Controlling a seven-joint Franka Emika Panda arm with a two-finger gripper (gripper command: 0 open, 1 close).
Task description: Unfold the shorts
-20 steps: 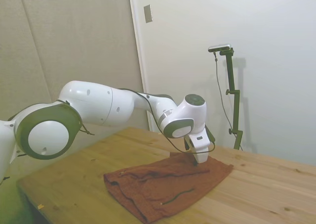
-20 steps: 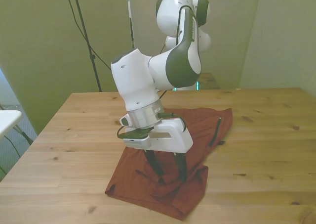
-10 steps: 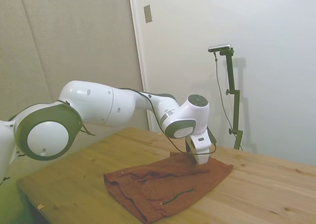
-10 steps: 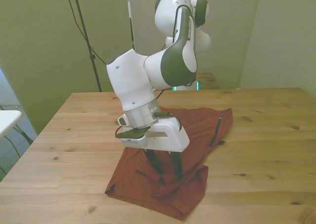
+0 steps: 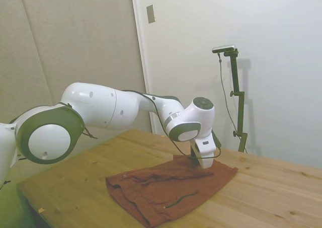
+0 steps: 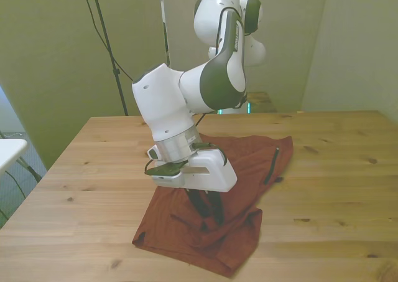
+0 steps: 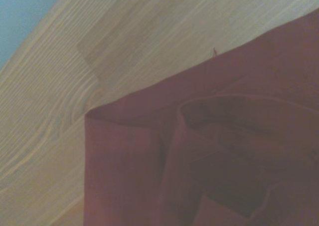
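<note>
Wooden table (image 6: 336, 188), plain walls behind; the shorts (image 6: 249, 164) lie folded and rumpled mid-table, spreading from the near edge back toward the front view's right. Gripper (image 6: 208, 212) stands directly over the near folded part of the cloth, fingers drawn narrow, tips down in a raised fold. Wrist view: rust-brown folds (image 7: 209, 156) beside bare wood.

Rust-brown shorts (image 6: 245, 164) with a darker edge and thin dark seam lines. Light honey-toned wood surface (image 6: 336, 188), streaked with grain and dotted with small dark knots. White arm (image 5: 100, 107) with grey-green joint caps. White tool (image 6: 208, 210) body, 2 black fingers (image 6: 200, 204).
</note>
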